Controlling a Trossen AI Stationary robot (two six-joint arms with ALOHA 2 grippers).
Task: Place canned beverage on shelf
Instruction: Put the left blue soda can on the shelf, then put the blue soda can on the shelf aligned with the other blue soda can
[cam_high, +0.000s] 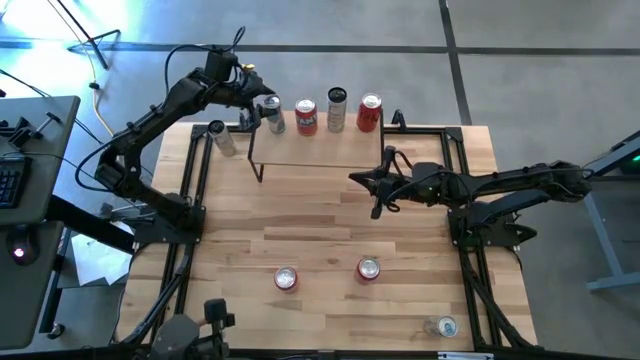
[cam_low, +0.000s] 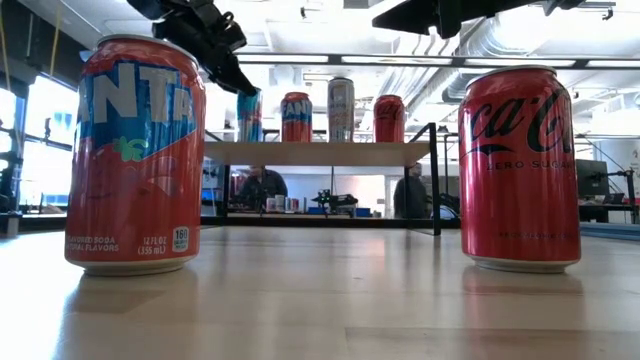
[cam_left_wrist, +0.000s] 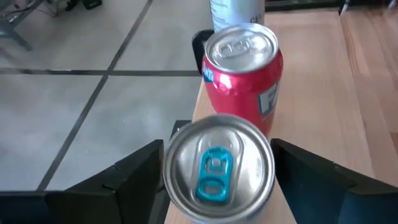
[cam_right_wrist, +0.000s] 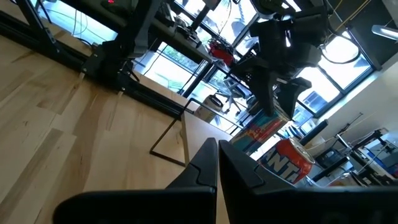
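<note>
The shelf (cam_high: 320, 150) stands at the table's far middle, with several cans in a row on its top. My left gripper (cam_high: 262, 104) is over the shelf's left end, its fingers on either side of the leftmost can, a blue patterned can with a blue tab (cam_left_wrist: 217, 168), which also shows in the low view (cam_low: 249, 115). A red can (cam_left_wrist: 244, 74) stands right beside it. My right gripper (cam_high: 360, 180) is shut and empty, above the table in front of the shelf's right end. My left gripper has the blue-tabbed can's upper rim (cam_left_wrist: 169, 163) between its two fingers (cam_left_wrist: 140, 171), one on each side. The fingers come from above, slanting down from the table's left. The can stands upright with its base on the shelf top (cam_low: 320, 152).
Two red cans (cam_high: 286, 279) (cam_high: 368, 268) stand upright near the table's front. A silver can (cam_high: 222, 138) is on the table left of the shelf, and another can (cam_high: 445, 326) is at the near right corner. People show in the room behind (cam_low: 262, 188).
</note>
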